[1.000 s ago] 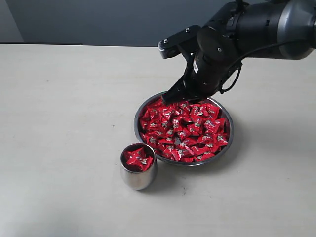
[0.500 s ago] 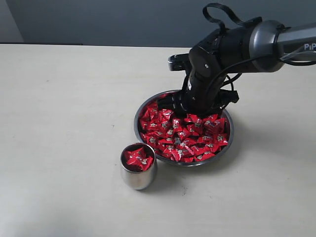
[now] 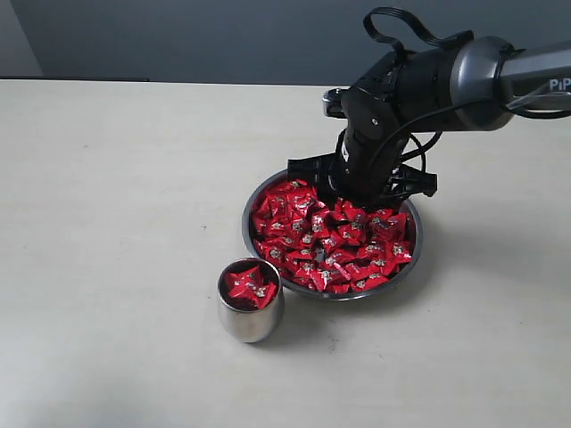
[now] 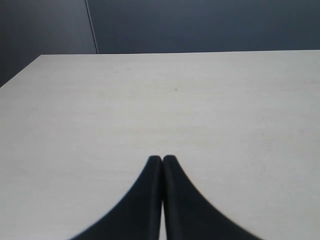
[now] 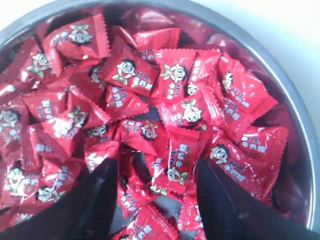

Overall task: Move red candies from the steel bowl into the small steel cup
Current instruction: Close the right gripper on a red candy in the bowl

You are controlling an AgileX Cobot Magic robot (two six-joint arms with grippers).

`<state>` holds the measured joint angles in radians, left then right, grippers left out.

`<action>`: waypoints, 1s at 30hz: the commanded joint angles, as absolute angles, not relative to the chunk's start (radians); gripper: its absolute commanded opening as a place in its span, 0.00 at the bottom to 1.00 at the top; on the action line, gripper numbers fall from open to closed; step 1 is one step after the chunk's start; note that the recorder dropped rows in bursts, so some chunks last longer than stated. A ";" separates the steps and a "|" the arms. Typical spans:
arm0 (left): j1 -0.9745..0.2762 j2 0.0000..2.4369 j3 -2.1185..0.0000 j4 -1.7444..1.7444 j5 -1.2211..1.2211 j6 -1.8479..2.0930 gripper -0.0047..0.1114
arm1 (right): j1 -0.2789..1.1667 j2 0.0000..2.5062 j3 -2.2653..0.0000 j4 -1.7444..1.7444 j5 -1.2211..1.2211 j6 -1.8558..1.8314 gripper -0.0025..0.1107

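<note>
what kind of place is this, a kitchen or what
Probably a robotics lab bench: a pale tabletop against a plain dark wall, a black robot arm reaching into a steel bowl of red candies, a small steel cup beside it.

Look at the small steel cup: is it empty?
No, several red candies lie inside the small steel cup, filling it close to the rim.

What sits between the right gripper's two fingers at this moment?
Red candies lying in the steel bowl. The right wrist view shows the open right gripper straddling them.
</note>
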<state>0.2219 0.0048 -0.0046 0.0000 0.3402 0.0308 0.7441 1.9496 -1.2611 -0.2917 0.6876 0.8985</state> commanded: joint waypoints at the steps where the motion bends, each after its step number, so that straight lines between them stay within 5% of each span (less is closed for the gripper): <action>1: 0.217 0.000 0.000 -0.006 0.330 0.029 0.04 | 0.726 1.949 -1.262 -0.292 0.711 0.965 0.44; 17: 0.217 0.000 0.000 -0.006 0.330 0.029 0.04 | 0.675 1.952 -1.310 -0.239 0.740 0.967 0.44; 30: 0.217 0.000 0.000 -0.006 0.330 0.029 0.04 | 0.668 2.050 -1.518 -0.136 0.994 0.845 0.44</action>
